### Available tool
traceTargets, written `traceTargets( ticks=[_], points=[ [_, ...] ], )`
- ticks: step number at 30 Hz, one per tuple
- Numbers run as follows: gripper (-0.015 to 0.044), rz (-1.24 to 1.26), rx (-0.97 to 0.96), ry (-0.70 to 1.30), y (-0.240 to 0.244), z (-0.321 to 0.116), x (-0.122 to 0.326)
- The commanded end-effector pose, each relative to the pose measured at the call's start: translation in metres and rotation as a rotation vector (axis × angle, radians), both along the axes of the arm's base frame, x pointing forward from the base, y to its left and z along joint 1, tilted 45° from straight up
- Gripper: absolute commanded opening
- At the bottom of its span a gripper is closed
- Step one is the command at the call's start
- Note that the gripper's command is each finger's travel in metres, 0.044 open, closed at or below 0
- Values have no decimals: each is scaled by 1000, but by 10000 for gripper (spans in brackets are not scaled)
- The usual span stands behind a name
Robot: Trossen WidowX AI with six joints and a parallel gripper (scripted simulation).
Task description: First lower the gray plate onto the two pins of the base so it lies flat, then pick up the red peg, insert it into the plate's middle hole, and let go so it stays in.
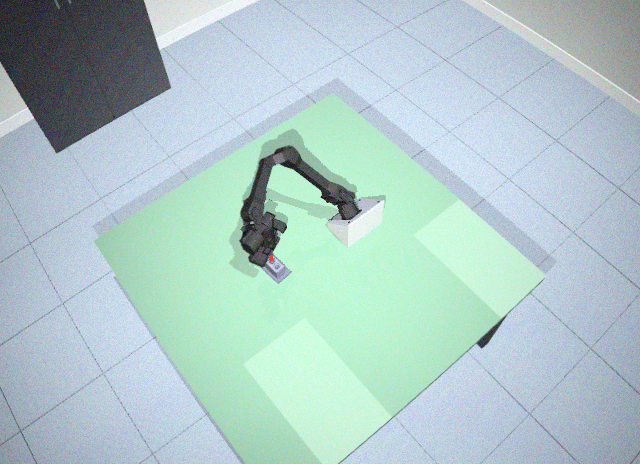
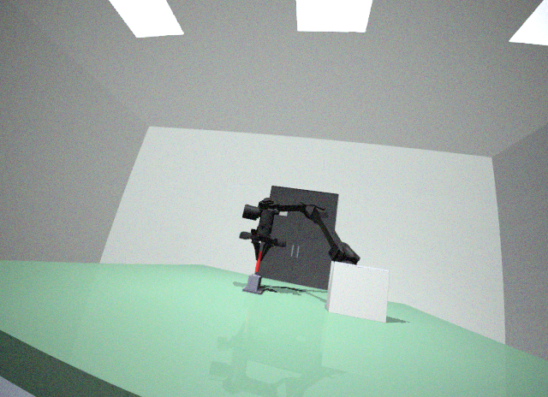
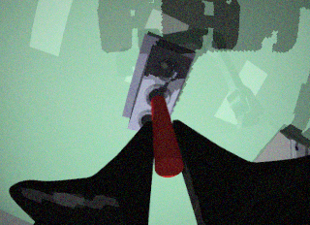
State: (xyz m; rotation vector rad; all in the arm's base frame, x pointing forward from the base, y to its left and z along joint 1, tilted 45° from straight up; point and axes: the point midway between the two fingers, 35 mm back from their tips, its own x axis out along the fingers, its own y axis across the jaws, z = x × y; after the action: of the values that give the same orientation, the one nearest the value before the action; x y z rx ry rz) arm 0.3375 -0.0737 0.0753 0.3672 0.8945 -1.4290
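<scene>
The gray plate (image 3: 139,109) appears to lie flat on the base (image 3: 136,91) (image 2: 253,291), covering its pins as far as I can see. Three holes show in a row in the wrist view, the far one in shadow. My gripper (image 3: 162,126) (image 2: 259,255) is shut on the red peg (image 3: 168,149) (image 2: 257,265) (image 1: 271,258), above the plate. The peg leans slightly in the exterior view. Its lower end is at the plate's middle hole; I cannot tell how far inside it is.
A white wedge-shaped block (image 1: 366,224) (image 2: 358,292) stands on the green table (image 1: 361,314) at the arm's foot. A dark cabinet (image 1: 87,51) (image 2: 305,264) stands beyond the table.
</scene>
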Motion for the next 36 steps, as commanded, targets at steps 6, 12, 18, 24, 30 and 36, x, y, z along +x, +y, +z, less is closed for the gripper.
traceTargets(
  ticks=[6,12,18,24,30,36],
  points=[
    [0,5,-5,4,-1,1,0],
    [0,1,-1,1,0,0,0],
    [0,0,0,0,-1,0,0],
    [0,2,-3,2,-7,-5,0],
    [0,5,-6,4,-14,-10,-2],
    [0,5,-6,4,-14,-11,-1]
  ],
)
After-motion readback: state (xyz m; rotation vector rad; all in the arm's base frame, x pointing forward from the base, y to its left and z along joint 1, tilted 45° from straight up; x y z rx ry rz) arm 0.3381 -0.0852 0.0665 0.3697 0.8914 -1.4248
